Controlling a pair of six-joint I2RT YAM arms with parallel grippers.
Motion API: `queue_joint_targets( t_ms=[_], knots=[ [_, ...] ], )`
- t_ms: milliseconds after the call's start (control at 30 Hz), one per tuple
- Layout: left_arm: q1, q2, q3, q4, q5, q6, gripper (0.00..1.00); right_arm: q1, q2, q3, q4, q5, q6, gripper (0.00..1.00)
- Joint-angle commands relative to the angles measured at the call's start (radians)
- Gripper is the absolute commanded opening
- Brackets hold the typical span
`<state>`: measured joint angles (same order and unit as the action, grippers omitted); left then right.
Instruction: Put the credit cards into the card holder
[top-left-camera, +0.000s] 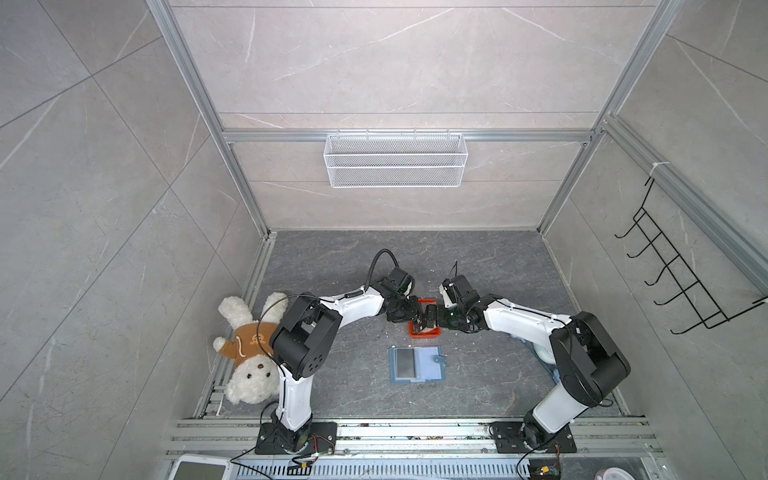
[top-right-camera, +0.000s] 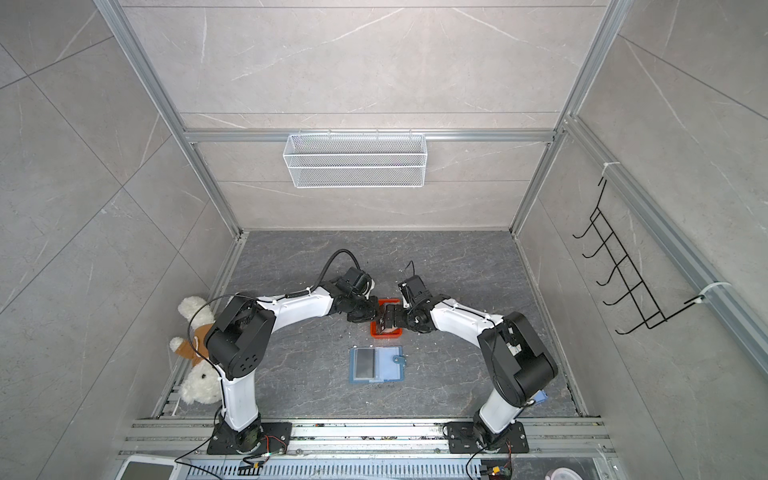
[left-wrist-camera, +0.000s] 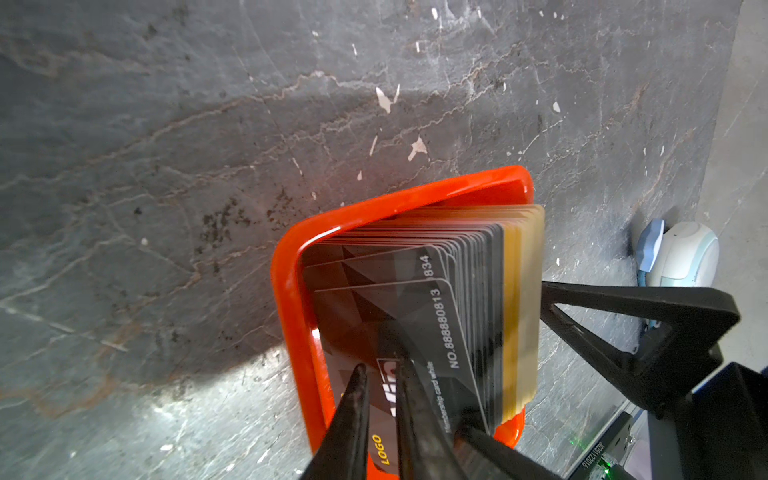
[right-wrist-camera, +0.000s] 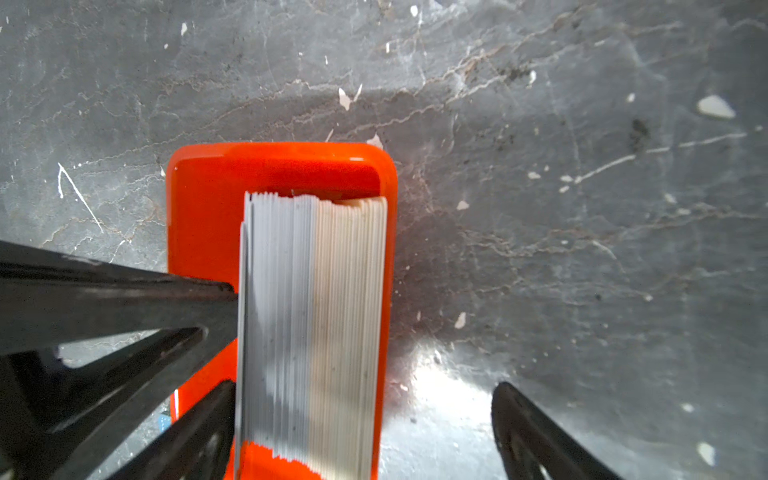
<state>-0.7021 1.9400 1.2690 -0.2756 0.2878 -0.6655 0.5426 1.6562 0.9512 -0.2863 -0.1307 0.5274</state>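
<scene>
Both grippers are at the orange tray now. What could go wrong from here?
1. The cards stand packed on edge, fanned at the front; the left gripper, fingers barely apart, may take several or slip off.
2. The right gripper is open astride the stack, close to the left one; they could bump or drag the tray.
3. The card holder lies open with nothing pinning it, so it may slide during insertion.

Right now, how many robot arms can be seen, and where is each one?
2. In both top views, the left arm comes in from the left and reaches the orange tray; the right arm reaches the same tray from the right. None seems hidden.
</scene>
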Motion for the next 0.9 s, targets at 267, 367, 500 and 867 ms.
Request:
queue_joint_targets(
  t_ms=[267,367,500,867],
  knots=[
    [0.004,0.017,-0.02,0.013,0.032,-0.019,0.2,-0.001,-0.089,0.003,-0.06,0.0,0.006,0.92],
    [0.004,0.017,-0.019,0.016,0.033,-0.021,0.2,0.001,-0.115,-0.001,-0.059,-0.028,0.033,0.89],
    [0.004,0.017,-0.018,0.017,0.033,-0.023,0.2,0.006,-0.161,-0.014,-0.051,-0.04,0.093,0.82],
    [0.004,0.025,-0.016,0.023,0.033,-0.026,0.21,0.056,-0.228,-0.024,-0.007,-0.03,0.173,0.65]
  ],
)
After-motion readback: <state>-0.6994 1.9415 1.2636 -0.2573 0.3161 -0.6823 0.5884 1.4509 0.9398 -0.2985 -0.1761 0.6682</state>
